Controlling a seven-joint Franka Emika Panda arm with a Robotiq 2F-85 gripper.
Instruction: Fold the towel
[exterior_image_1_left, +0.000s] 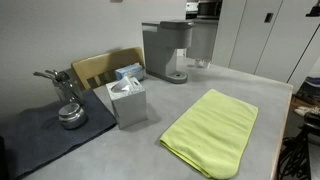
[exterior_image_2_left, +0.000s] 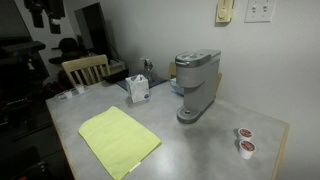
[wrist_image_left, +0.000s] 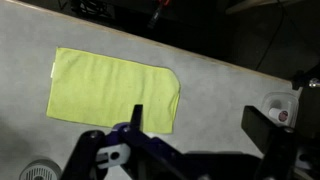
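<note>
The lime yellow-green towel (exterior_image_1_left: 212, 130) lies flat on the grey table (exterior_image_1_left: 215, 85), with one layer lying over another. It also shows in the other exterior view (exterior_image_2_left: 118, 138) and in the wrist view (wrist_image_left: 112, 90). My gripper (wrist_image_left: 198, 125) shows only in the wrist view and the second exterior view. It is high above the table, its two dark fingers are wide apart and nothing is between them. The left finger hangs over the towel's near edge. The arm is in view in the second exterior view.
A grey tissue box (exterior_image_1_left: 127, 100) and a grey coffee machine (exterior_image_1_left: 165, 50) stand behind the towel. A dark grey mat (exterior_image_1_left: 45, 135) holds a metal item (exterior_image_1_left: 68, 110). Two coffee pods (exterior_image_2_left: 245, 140) sit near a table corner. A wooden chair (exterior_image_2_left: 85, 68) stands at the edge.
</note>
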